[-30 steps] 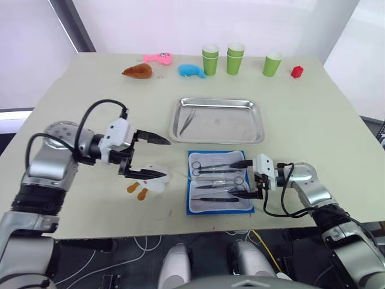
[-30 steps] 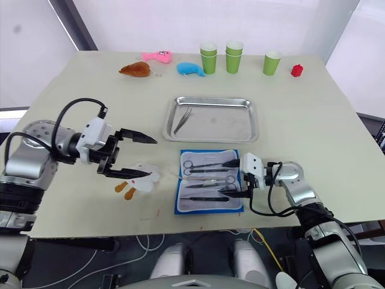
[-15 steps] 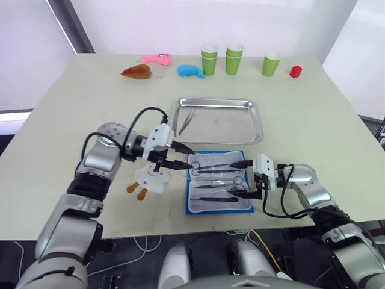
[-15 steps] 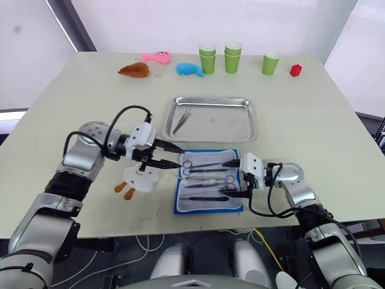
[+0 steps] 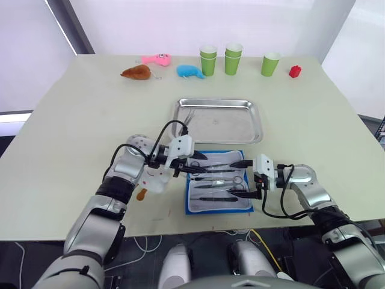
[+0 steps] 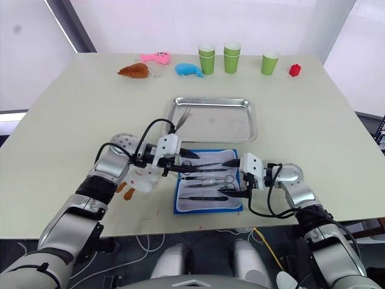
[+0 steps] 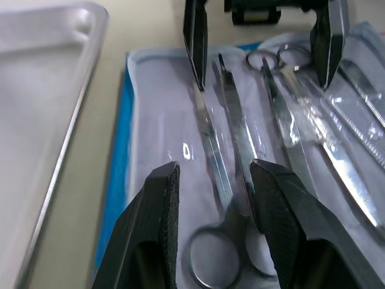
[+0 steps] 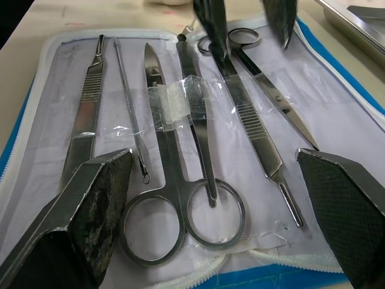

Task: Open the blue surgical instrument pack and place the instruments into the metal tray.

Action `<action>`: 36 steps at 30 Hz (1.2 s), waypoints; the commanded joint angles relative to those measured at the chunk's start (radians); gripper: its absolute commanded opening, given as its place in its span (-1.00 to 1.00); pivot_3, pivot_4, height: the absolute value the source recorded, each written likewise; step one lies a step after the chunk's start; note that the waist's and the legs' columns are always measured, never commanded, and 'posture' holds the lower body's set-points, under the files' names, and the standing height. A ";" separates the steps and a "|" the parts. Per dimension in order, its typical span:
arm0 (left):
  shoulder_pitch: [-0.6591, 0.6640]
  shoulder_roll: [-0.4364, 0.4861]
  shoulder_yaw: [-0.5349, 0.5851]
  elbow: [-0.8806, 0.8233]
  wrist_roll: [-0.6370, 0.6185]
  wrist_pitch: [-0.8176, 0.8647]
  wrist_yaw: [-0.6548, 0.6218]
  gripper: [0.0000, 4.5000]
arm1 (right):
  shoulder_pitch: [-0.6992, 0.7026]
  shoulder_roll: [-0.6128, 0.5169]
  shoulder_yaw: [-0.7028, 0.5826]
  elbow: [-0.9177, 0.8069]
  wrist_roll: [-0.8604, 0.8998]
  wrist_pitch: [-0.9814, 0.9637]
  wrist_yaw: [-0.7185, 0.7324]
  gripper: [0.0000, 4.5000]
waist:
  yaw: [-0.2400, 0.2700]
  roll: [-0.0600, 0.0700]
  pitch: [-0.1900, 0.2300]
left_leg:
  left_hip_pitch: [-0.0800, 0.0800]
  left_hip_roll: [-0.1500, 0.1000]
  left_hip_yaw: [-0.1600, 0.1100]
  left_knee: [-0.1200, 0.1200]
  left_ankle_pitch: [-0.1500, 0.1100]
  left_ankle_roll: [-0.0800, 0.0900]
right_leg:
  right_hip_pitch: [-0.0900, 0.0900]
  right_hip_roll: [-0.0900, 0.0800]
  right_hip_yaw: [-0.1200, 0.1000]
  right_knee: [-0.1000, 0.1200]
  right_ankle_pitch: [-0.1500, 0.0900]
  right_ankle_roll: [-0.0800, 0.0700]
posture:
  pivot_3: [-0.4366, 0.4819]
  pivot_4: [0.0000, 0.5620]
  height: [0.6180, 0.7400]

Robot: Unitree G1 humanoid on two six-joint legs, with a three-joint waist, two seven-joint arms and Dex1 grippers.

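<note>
The blue surgical instrument pack lies open in front of the metal tray, pale lining up. Several instruments lie in a row on the lining, among them scissors and forceps. One thin pair of tweezers rests in the tray's left end. My left gripper hovers over the pack's far left part, its fingers partly apart on either side of a scissors' blade and ring handle. At the pack's right edge my right gripper stands wide open, low over the instruments.
A white toy with orange feet lies under my left forearm, left of the pack. Along the far edge stand three groups of green cups, a red block, a blue whale toy, a pink toy and a brown toy.
My left arm has swung right, from above the white toy to over the pack, and its fingers have narrowed. The right arm has stayed put.
</note>
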 commanded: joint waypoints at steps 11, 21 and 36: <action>-0.041 -0.037 -0.008 0.127 0.063 -0.103 0.058 -0.11 | 0.077 -0.032 0.047 0.089 -0.110 0.042 -0.050 1.00 | 0.001 0.000 -0.006 | 0.002 0.000 0.000 0.000 0.000 0.000 | 0.002 0.000 0.000 0.000 0.000 0.000 | -0.05 -0.47 0.99; -0.051 -0.046 -0.032 0.138 0.080 -0.097 -0.013 -0.11 | 0.079 -0.032 0.049 0.084 -0.109 0.043 -0.053 1.00 | 0.000 0.004 -0.010 | 0.003 0.000 0.000 0.000 0.000 0.000 | 0.003 0.000 0.000 0.000 0.000 0.000 | -0.05 -0.47 0.99; -0.080 -0.036 -0.040 0.024 0.108 0.047 -0.016 -0.99 | 0.081 -0.025 0.056 0.077 -0.113 0.047 -0.061 1.00 | 0.000 0.005 -0.011 | 0.003 0.000 -0.001 0.000 0.000 0.000 | 0.003 0.000 0.000 -0.001 0.000 0.000 | -0.05 -0.47 0.99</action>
